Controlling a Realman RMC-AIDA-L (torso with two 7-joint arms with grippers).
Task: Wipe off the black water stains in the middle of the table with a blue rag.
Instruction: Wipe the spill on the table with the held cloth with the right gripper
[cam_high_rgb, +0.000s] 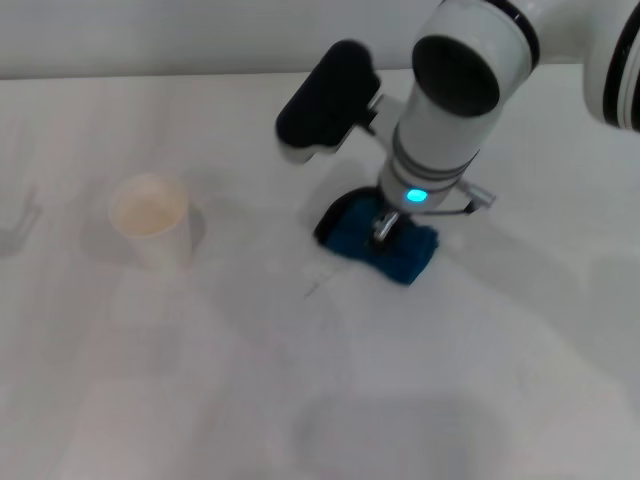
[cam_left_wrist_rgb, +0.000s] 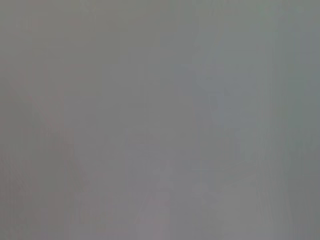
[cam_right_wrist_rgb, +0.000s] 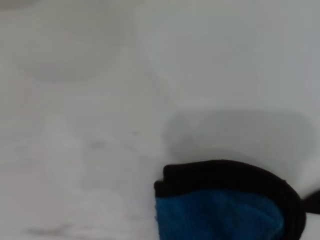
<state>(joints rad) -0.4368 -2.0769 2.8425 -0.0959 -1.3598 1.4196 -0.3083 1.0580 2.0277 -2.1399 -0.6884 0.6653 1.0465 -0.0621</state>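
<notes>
I've got the right end effector (cam_high_rgb: 385, 228) clamped on the bunched blue rag (cam_high_rgb: 385, 248), pressing it flat to the tabletop (cam_high_rgb: 480, 340) so each stroke scrubs; the left end effector isn't visible.

From the head camera we looked forward and steeply down on the white bench (cam_high_rgb: 480, 380), seeing it from well above, past the right arm. Our right wrist camera sat very close over the bench, facing down at the blue rag (cam_right_wrist_rgb: 215, 215). Both views shared that rag (cam_high_rgb: 395, 250) and the bench around it. Our left wrist camera showed only featureless grey.
</notes>
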